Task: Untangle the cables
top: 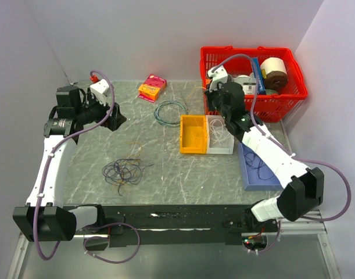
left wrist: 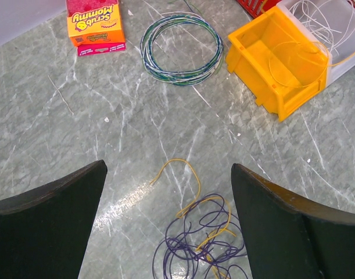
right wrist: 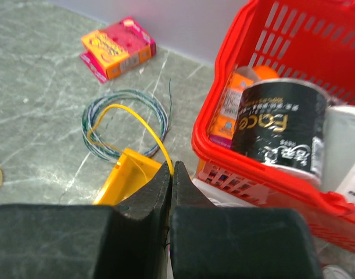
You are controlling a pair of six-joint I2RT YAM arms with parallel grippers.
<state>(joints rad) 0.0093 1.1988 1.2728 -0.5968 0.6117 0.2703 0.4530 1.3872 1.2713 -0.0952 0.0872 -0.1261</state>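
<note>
Grey marbled table carries everything. A red basket of containers stands at its far right corner, and a blue tray with a few thin dark strands lies at the near right. A yellow bin and a clear bin sit touching side by side, in front of the basket's left end. A round blue-green wire coil lies just beyond the yellow bin, near a Scrub Mommy box. The cables, a loose purple, black and yellow tangle, lie on the near left. The left gripper hangs near their far side, spread wide and empty. The right gripper, beside the basket, is pinched tight on one yellow strand that arcs up from its tips.
</note>
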